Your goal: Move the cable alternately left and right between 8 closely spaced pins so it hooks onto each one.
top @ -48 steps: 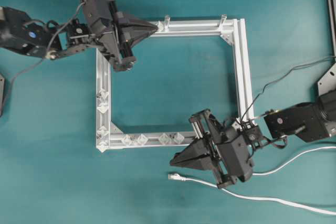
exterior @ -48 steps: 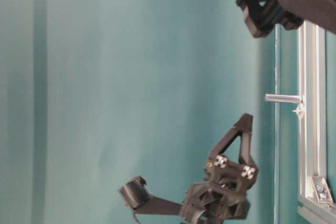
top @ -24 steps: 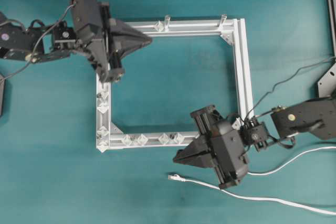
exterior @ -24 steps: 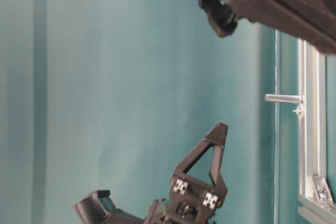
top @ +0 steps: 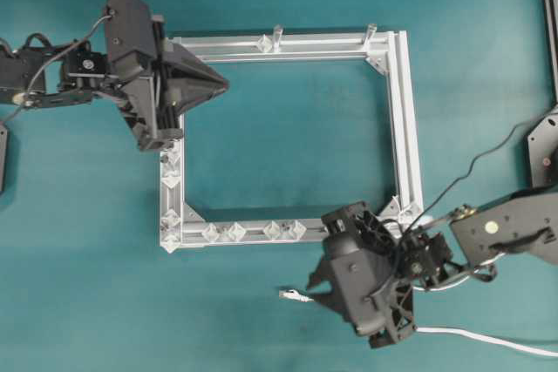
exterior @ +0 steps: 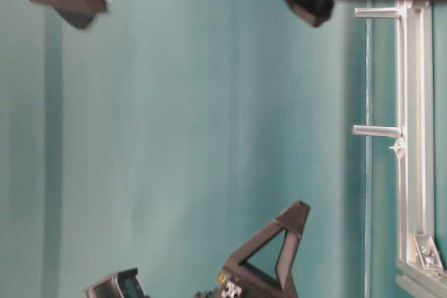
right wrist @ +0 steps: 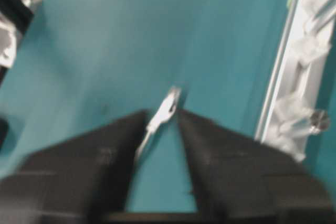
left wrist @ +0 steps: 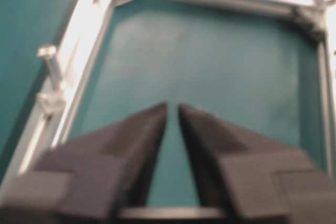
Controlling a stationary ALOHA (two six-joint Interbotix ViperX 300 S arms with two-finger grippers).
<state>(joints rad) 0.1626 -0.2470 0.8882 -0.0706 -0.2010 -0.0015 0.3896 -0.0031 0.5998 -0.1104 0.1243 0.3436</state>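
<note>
The cable (top: 488, 337) lies on the table below the frame (top: 405, 128), plug (right wrist: 167, 107) below the spread fingers of the right gripper (right wrist: 160, 119), not pinched. Left gripper (left wrist: 172, 109) slightly parted, empty. Likely light and limp; grip just behind the plug.

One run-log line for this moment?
left gripper: jaws slightly apart, empty, above frame | right gripper: jaws open above cable plug | pins: unthreaded

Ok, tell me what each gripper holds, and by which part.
Nothing is held yet. The right gripper has open fingers above the cable near its plug end; the left gripper is empty.
</note>
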